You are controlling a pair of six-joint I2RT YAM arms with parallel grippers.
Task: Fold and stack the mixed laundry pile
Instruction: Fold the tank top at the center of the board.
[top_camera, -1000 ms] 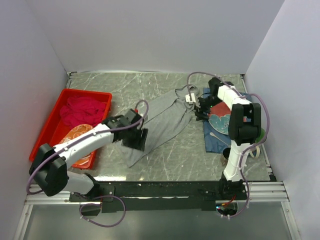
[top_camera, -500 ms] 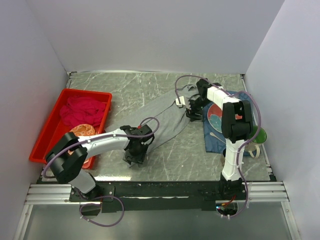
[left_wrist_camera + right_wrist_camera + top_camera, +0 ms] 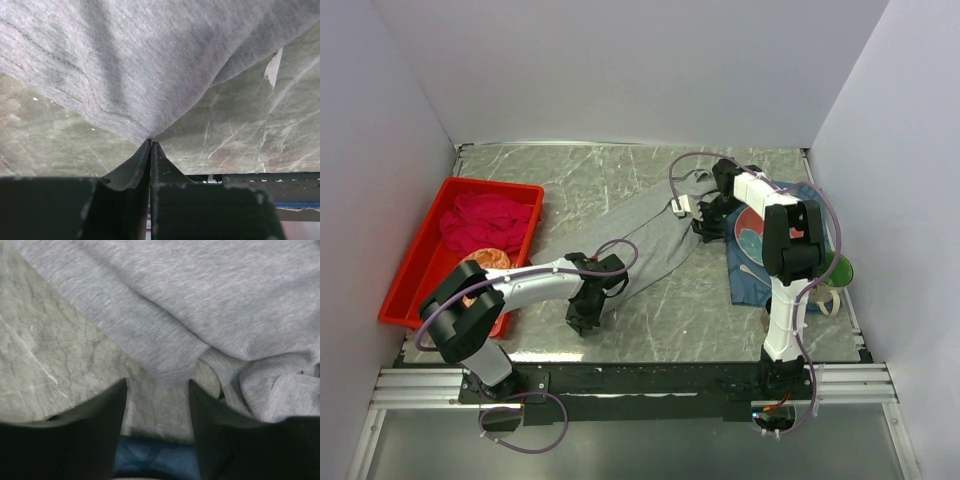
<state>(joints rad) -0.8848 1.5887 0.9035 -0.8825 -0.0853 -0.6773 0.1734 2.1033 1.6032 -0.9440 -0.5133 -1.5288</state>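
Jaws, overhead view: left jaws are set low on the near corner of the grey garment (image 3: 655,235), which is spread diagonally across the tabletop (image 3: 570,175). Whether they are closed cannot be told from here. Right jaws are placed at the garment's far end, beside the dark blue placemat (image 3: 760,280). The crimson shirt (image 3: 485,218) is heaped in the far part of the red tray (image 3: 495,184). The orange-and-white cloth (image 3: 480,262) is laid nearer in the same tray, partly hidden by the left arm (image 3: 525,283).

Left wrist view: left jaws are seen pressed together, fingers (image 3: 125,170) meeting on a pinched corner of the grey garment (image 3: 150,65). The fabric is drawn to a point at the tips and fans out above. Bare tabletop (image 3: 230,135) is seen on both sides.

Right wrist view: right jaws are held wide apart, fingers (image 3: 90,425) gripping nothing. A stitched hem of the grey garment (image 3: 210,300) is seen just beyond the gap, lying on the tabletop (image 3: 55,360). A strip of the dark blue placemat (image 3: 150,460) is seen between the fingers, low in the frame.
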